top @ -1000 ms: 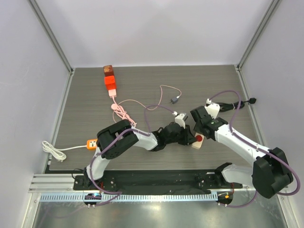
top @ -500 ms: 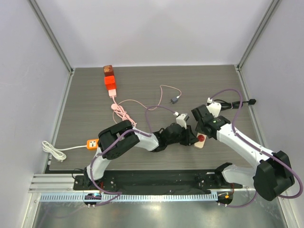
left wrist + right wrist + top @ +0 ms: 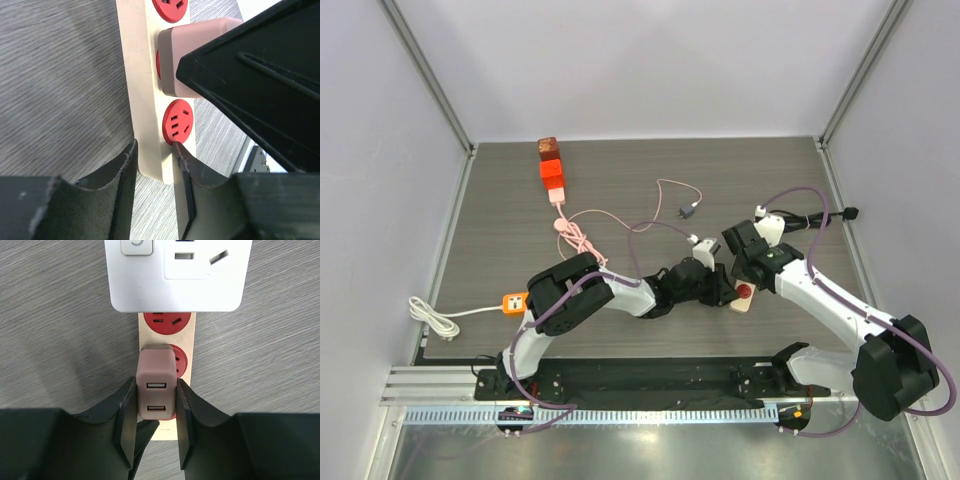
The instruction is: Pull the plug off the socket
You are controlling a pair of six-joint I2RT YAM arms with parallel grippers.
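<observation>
With the right gripper (image 3: 153, 390) clenched on the plug (image 3: 156, 385) — seated between its jaws in the middle socket (image 3: 181, 360) of the power strip (image 3: 137, 75) — pull straight out from the face, no twisting. Brace with the left gripper (image 3: 154, 150), pinched on the strip end lodged between its jaws.

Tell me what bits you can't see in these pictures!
Right wrist view: the plug hides its own prongs; the top edge cuts off the white adapter.
Left wrist view: a black finger of the right end effector covers much of the plug.
Top view: both arms cover most of the power strip; its sockets are too small.
</observation>
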